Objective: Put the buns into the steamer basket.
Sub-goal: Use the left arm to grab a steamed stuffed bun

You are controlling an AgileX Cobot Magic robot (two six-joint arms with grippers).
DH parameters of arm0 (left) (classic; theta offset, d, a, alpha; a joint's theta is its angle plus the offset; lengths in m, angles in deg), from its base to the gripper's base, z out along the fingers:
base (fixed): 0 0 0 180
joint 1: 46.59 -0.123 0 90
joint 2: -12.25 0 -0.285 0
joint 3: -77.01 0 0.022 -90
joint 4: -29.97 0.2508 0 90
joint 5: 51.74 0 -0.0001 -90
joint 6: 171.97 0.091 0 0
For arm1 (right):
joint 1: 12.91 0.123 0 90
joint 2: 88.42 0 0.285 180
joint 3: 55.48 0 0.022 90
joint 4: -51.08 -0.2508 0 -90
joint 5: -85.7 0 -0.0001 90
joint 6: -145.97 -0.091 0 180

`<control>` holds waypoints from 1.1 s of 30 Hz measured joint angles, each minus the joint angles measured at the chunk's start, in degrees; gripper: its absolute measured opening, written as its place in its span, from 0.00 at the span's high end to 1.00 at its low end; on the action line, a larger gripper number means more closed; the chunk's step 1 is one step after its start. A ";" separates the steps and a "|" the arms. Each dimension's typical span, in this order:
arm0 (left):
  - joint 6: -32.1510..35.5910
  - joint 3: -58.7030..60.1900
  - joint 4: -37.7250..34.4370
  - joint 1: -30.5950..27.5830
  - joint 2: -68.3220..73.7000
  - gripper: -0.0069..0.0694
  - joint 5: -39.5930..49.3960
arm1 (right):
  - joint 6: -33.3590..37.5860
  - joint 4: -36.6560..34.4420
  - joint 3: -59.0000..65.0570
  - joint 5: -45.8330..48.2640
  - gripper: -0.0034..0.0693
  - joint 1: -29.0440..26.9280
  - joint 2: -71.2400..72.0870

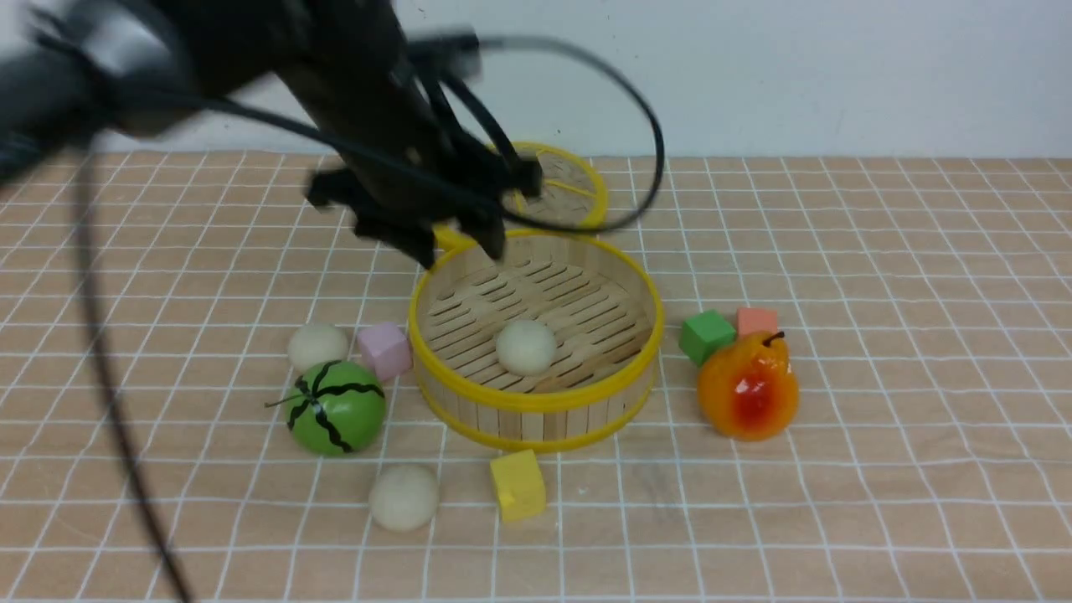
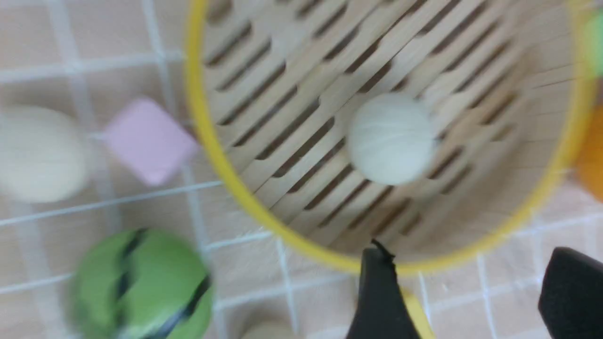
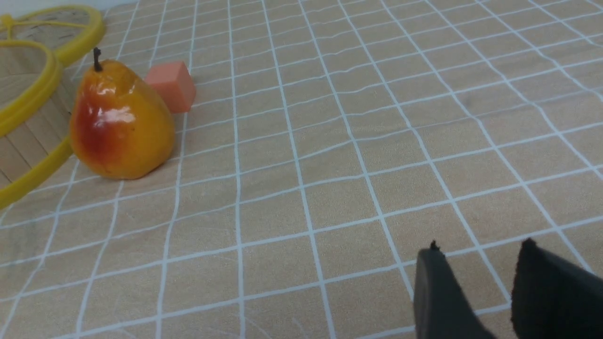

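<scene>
Black fingers (image 2: 381, 301) of the left end effector (image 2: 471, 263) sit closest to its wrist camera. They are spread wide apart with nothing held between them. Seen from the front, that end effector hangs above the far-left rim of the basket (image 1: 536, 404). Its arm is blurred, with a loop of cable trailing off it.

Below it, one bun (image 1: 526, 346) lies on the slatted floor inside the basket, a little toward the near wall. The other two are outside on the table (image 1: 879, 502). The second bun (image 1: 318, 346) is to the basket's left, just beside a pink cube (image 1: 384, 350). That cube sits right up against the basket wall, touching it or nearly so. The third bun (image 1: 404, 497) is out in front of the basket, near a yellow cube (image 1: 517, 484). Between those two buns rests a green striped melon ball (image 1: 335, 408), close to the second bun; I cannot tell whether they touch.

Behind the basket lies the flat lid (image 1: 557, 188), partly hidden by the arm. To the basket's right stands a pear (image 1: 748, 387), with a green cube (image 1: 706, 336) and a salmon cube (image 1: 757, 321) just behind it.

The right end effector (image 3: 480, 243) is out of the front view. Its wrist camera shows two dark fingers low over bare table, well apart from the pear. A narrow gap separates them and nothing is gripped.
</scene>
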 joint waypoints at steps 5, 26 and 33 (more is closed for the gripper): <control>-0.29 6.77 2.00 0.00 -11.90 0.32 5.69 | 0.00 0.00 0.00 0.00 0.62 0.00 0.00; -4.01 32.40 -1.39 0.20 -3.17 0.41 -14.19 | 0.00 0.00 0.00 0.00 0.62 0.00 0.00; -4.36 32.47 -0.94 0.20 1.76 0.57 -17.66 | 0.00 0.00 0.00 0.00 0.62 0.00 0.00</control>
